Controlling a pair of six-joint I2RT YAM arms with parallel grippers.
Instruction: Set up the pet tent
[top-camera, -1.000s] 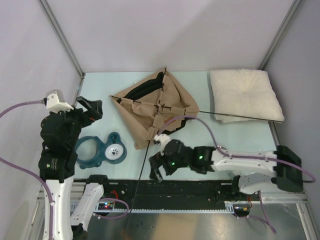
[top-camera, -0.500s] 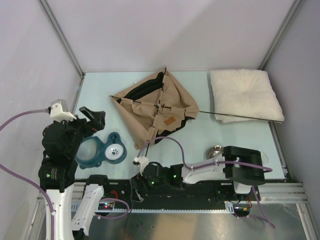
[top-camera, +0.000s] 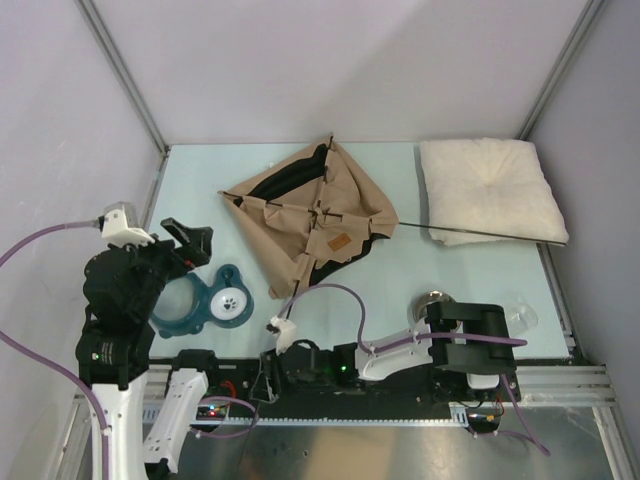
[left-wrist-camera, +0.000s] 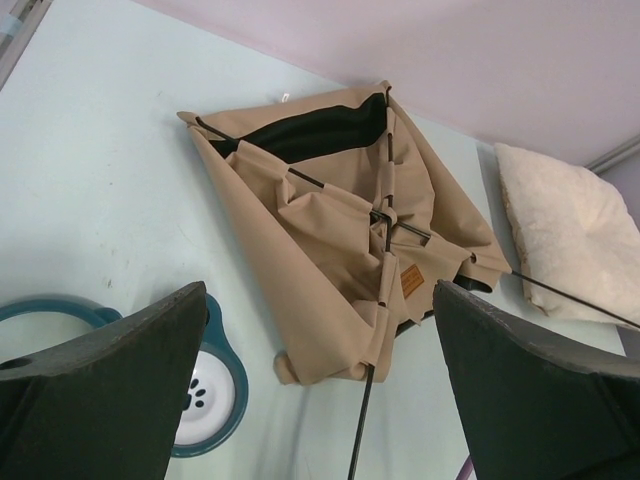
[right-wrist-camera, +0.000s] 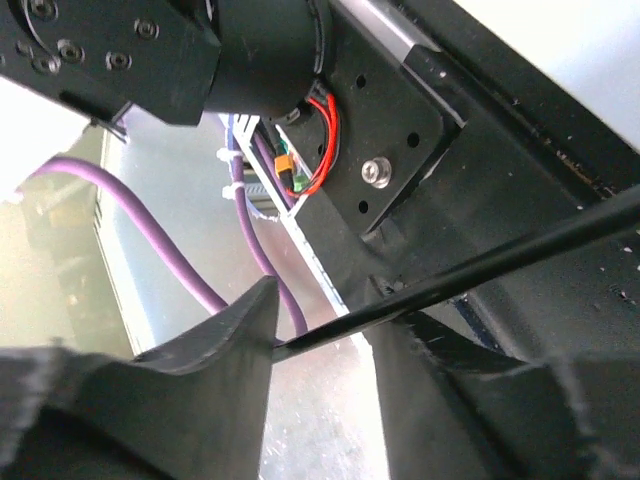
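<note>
Right hand (right-wrist-camera: 320, 335) around one black pole (right-wrist-camera: 520, 250)

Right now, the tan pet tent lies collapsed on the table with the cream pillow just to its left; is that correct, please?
Not quite: the cream pillow lies to the right of the pet tent, not to its left, as the top external view shows. The rest holds: the tent does lie collapsed on the table.

The pale green table (top-camera: 480, 275) carries a flattened tan tent (top-camera: 300, 215). A cream pillow (top-camera: 490, 185) lies right of the tent and a teal bowl (top-camera: 215, 305) lies near-left of it. A thin black pole (top-camera: 480, 234) reaches rightward from the tent.
</note>
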